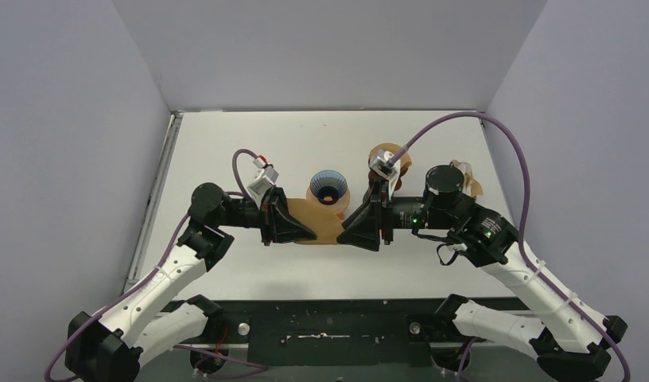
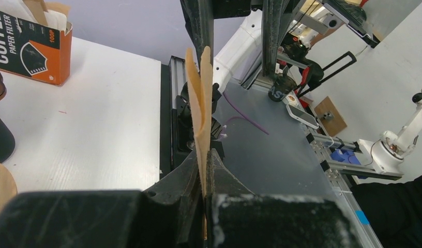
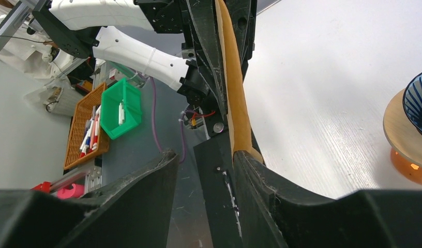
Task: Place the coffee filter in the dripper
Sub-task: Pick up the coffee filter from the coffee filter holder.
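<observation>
Filter [image 1: 326, 226] between opposed left tool [image 1: 311, 235], right tool [image 1: 343, 235]

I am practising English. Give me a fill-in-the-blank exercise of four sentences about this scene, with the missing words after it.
1. The coffee filter is ___ in colour.
2. The left gripper is ___ on the filter.
3. The right gripper has its jaws ___, one of them at the edge of the filter.
4. The cardboard box carries the words "PAPER ___".

Missing words: brown; shut; open; FILTER.
</observation>
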`<state>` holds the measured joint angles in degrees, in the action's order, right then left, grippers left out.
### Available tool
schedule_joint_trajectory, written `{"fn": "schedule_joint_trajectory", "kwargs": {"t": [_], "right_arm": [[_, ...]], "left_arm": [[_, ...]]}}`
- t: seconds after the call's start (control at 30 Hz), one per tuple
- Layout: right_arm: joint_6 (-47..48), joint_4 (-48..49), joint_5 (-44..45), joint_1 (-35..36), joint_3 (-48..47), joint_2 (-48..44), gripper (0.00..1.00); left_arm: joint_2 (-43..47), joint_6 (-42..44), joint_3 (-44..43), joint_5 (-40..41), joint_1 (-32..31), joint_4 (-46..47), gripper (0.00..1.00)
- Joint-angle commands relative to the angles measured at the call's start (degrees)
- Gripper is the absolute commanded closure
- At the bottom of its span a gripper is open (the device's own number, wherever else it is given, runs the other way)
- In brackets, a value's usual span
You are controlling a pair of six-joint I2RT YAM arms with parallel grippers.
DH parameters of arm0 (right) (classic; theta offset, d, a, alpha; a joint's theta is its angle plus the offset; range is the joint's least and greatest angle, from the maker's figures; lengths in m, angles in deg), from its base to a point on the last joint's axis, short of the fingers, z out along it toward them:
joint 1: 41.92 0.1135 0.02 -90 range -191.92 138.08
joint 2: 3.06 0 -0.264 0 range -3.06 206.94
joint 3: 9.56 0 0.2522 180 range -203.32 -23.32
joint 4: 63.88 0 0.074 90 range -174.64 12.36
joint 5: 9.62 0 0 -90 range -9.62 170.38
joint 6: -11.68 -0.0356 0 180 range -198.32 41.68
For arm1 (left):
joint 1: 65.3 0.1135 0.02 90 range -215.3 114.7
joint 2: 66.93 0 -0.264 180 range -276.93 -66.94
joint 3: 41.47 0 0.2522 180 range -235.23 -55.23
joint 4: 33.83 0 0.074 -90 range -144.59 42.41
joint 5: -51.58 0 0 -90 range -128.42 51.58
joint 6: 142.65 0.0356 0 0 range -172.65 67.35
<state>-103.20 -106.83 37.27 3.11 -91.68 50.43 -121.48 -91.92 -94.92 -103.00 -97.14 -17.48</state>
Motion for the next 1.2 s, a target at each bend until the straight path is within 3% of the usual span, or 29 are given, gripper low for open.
{"fn": "schedule_joint_trajectory", "kwargs": {"t": [0.0, 1.17], "right_arm": [[-0.52, 2.24, -1.45, -0.13, -0.10, -0.50, 0.57], [0.82, 5.45, 3.04, 4.62, 0.28, 5.13, 0.61]], "left_arm": [[0.23, 2.12, -2.41, -0.58, -0.26, -1.91, 1.00], [0.40, 3.09, -2.47, -0.36, -0.25, -3.65, 1.00]]}}
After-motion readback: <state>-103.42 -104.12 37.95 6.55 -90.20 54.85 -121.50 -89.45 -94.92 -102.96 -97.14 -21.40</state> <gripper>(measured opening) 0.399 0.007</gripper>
